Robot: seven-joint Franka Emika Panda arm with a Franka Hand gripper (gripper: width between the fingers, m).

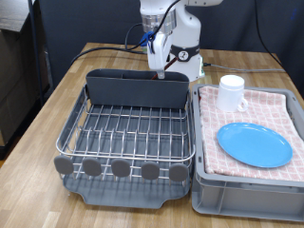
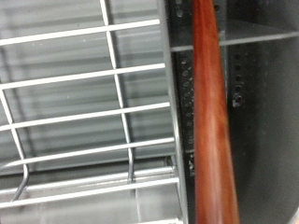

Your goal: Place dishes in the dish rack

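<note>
The dish rack [image 1: 128,133] is a dark-grey tray with a wire grid, at the exterior view's left. My gripper [image 1: 163,65] hangs just above the tall cutlery compartment [image 1: 138,90] at the rack's far side. In the wrist view the brown wooden spoon [image 2: 210,121] shows as a long handle running down inside the compartment [image 2: 266,112], beside the wire grid [image 2: 84,112]. My fingers do not show there. The bright-blue plate [image 1: 254,143] and the white mug [image 1: 232,92] lie on the pink checkered cloth at the exterior view's right.
A grey crate [image 1: 247,195] covered by the pink cloth [image 1: 275,106] stands right beside the rack. Round grey tabs [image 1: 121,168] line the rack's near edge. The wooden table [image 1: 47,104] runs along the left, with black cables behind the arm.
</note>
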